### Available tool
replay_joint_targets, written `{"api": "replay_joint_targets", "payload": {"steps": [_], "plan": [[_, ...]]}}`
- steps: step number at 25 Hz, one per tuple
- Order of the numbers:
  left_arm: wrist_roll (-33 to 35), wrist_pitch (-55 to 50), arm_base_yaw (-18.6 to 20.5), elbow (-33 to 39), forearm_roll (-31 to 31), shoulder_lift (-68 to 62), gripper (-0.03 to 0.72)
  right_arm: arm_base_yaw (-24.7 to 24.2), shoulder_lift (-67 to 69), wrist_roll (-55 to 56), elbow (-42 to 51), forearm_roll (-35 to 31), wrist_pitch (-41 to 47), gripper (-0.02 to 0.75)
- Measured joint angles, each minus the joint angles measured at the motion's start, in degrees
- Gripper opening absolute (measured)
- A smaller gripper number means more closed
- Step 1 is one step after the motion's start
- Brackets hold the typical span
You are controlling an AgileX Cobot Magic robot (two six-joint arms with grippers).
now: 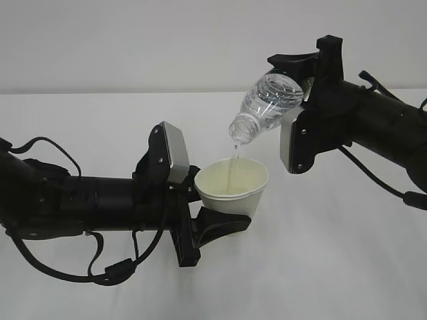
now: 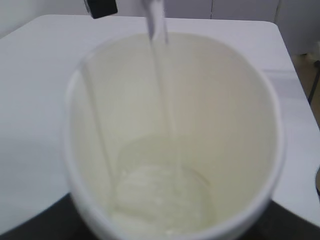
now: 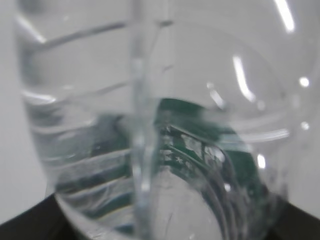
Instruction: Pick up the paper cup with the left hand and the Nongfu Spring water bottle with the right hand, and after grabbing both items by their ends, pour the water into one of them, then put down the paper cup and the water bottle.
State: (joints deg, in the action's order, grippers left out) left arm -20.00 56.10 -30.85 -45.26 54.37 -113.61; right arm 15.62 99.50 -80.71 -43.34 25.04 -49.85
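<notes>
**Pouring water from bottle to cup, both held clear of the table**

Exterior view: the left hand [image 1: 212,217] clasps the paper cup [image 1: 231,187] low on its wall, jaws part-open around it, cup upright near the middle of the scene. The right hand [image 1: 293,87] grips the Nongfu Spring water bottle [image 1: 267,107] by its base end, jaws spread to the bottle's width; the bottle tilts neck-down, up and right of the cup, apart from the rim. A thin stream of the water [image 1: 233,160] falls into the cup. Judged handling: the cup is light and thin-walled, easily crushed, and grows heavier as it fills, so a gentle low hold suits it; the bottle wall is smooth, springy and likely slippery.

Left wrist view: here is the cup's cream interior [image 2: 200,125] shown, with a shallow pool at the bottom [image 2: 160,195]; the fingers are hidden.

Right wrist view: only here is the green label [image 3: 200,145] seen, through the clear wall, blurred.
</notes>
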Motion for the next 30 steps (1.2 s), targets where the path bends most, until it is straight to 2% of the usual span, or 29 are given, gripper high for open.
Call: {"api": "replay_joint_targets", "payload": {"steps": [30], "plan": [[-0.74,-0.13,0.00,0.00,1.39,0.00,0.389,0.00,0.00,-0.18,0.00,0.00,-1.13,0.470]]}}
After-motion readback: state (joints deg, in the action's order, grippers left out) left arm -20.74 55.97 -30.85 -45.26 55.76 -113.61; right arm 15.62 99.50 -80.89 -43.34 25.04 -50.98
